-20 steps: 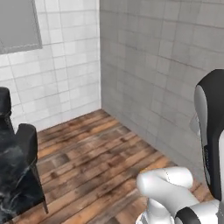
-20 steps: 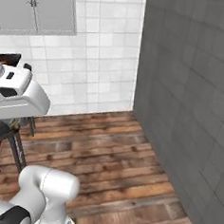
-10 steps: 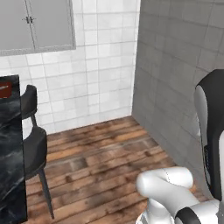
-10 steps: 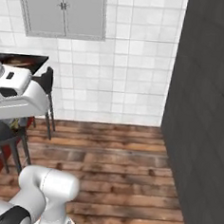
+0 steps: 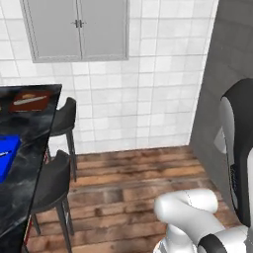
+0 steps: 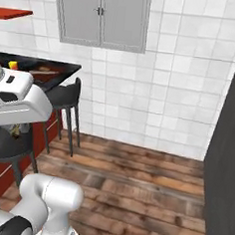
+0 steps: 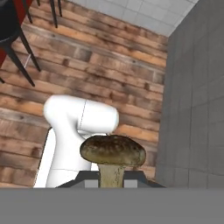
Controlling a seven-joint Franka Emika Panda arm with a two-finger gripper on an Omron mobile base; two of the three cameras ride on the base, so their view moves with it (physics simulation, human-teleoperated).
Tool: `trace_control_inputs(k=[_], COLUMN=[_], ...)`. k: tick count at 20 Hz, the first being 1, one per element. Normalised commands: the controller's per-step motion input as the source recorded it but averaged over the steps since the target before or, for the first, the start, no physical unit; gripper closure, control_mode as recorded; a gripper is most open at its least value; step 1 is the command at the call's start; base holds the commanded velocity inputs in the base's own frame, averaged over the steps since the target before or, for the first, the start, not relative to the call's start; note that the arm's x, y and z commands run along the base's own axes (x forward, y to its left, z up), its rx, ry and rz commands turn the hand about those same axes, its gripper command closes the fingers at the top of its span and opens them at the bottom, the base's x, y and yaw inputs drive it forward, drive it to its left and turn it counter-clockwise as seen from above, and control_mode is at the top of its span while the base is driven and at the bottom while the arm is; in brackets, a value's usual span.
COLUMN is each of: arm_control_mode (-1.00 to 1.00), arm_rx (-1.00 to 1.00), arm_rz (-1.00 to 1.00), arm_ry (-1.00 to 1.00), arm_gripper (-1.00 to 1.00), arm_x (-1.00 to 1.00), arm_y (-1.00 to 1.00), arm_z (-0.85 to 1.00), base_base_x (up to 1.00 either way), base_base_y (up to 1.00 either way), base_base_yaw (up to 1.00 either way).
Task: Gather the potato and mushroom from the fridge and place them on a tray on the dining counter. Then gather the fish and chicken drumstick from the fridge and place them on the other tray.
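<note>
Two cameras ride behind the white robot arm and look forward and down across a brown wooden plank floor (image 5: pixel 128 173) toward a white tiled wall (image 5: pixel 148 99). The left base view sits left of the arm, which rises at its lower right, and stands close over the black white-veined marble dining counter (image 5: pixel 29 148) at its left edge. The right base view sits right of the arm and sees that counter (image 6: pixel 43 68) farther off. Both share the grey two-door wall cabinet (image 5: pixel 76 29), the dark round-seated stools (image 5: pixel 64 116) and the floor. The hand view looks steeply down at the same planks (image 7: pixel 96 57) beside a grey wall (image 7: pixel 197 96).
</note>
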Motion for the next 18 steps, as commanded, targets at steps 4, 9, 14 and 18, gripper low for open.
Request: trace_control_inputs(k=[4, 9, 14, 18], arm_control_mode=[1.00, 1.00, 1.00, 1.00], arm_rx=[0.00, 0.00, 0.00, 0.00], arm_rz=[0.00, 0.00, 0.00, 0.00], arm_ry=[0.00, 0.00, 0.00, 0.00], arm_gripper=[1.00, 1.00, 1.00, 1.00], arm_x=[0.00, 0.00, 0.00, 0.00], arm_y=[0.00, 0.00, 0.00, 0.00], arm_z=[0.00, 0.00, 0.00, 0.00], base_base_x=[0.80, 0.80, 0.80, 0.79], base_base_y=[-0.39, -0.39, -0.38, -0.39], base_base_yaw=[0.45, 0.45, 0.45, 0.45])
